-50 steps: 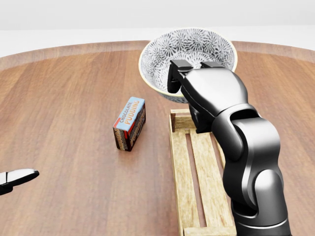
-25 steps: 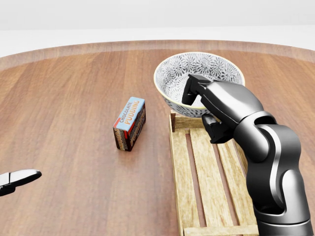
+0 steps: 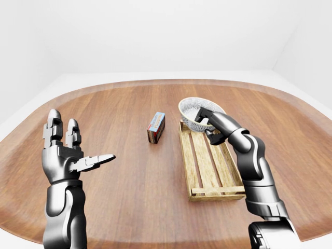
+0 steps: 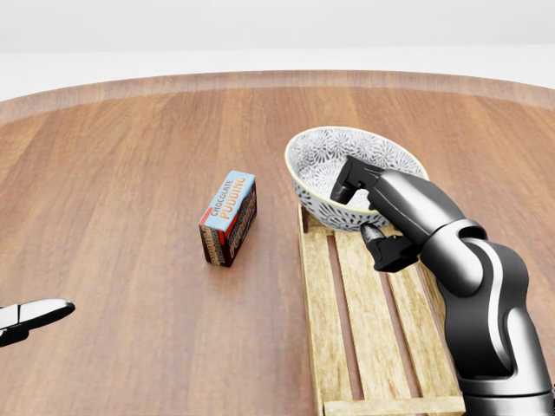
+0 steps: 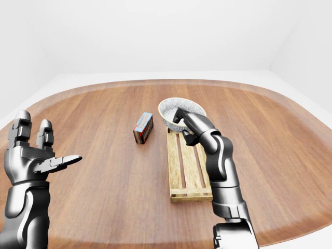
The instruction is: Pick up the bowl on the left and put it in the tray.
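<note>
Round wooden table [image 4: 130, 173] carrying a box and a tray.

A pudding box [image 4: 229, 217] is lying on its long side near the table's middle, well clear of every edge, its blue face showing upward. Just to its right in the head view, a slatted wooden tray [image 4: 347, 312] is lying flat on the wood, its long side running toward the table's near edge, apart from the box with bare tabletop between them.

A chocolate pudding box [image 4: 229, 217] lies on the wooden table [image 4: 121, 173].
</note>
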{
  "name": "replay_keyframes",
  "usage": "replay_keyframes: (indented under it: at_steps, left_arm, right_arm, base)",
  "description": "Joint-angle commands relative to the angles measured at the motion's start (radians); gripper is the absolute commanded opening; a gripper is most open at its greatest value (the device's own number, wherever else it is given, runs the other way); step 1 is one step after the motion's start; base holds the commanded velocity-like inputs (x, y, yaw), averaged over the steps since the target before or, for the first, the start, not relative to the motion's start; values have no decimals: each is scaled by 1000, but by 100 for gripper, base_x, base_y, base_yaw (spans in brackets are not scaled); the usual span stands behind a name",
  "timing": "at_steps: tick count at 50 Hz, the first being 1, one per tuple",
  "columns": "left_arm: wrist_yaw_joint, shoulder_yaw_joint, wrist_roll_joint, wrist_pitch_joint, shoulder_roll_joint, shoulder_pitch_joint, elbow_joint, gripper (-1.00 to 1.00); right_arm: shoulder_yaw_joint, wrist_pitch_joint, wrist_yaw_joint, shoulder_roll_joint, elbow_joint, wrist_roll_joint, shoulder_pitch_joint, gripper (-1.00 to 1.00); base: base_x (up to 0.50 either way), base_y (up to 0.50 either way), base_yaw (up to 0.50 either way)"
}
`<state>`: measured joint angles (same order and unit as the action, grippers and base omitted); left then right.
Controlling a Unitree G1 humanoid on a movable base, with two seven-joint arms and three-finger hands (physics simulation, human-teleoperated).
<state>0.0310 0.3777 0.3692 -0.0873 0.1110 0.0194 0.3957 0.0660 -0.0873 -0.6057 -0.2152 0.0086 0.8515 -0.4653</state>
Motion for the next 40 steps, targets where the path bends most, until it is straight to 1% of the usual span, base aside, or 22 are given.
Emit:
replay_keyframes:
  at_steps: [1,12,19,40]
  left_arm:
    - [0,1,1,0,0,-1,-4,100]
    - [1,5,3,0,2,0,-1,100]
    - [-1,1,-1,0,-1,2,3,100]
    - [-1,1,-1,0,0,-1,-3,100]
  right_arm:
    - [8,0,98,-10,104,-52,-5,-100]
    - [8,0,155,-18,178,-85,-7,-100]
    - [2,0,168,-19,190,-81,-2,-100]
    - [-10,0,243,-18,276,-5,-13,-100]
  base:
    - [0,0,0]
    - [0,0,0]
    - [0,0,0]
    - [0,0,0]
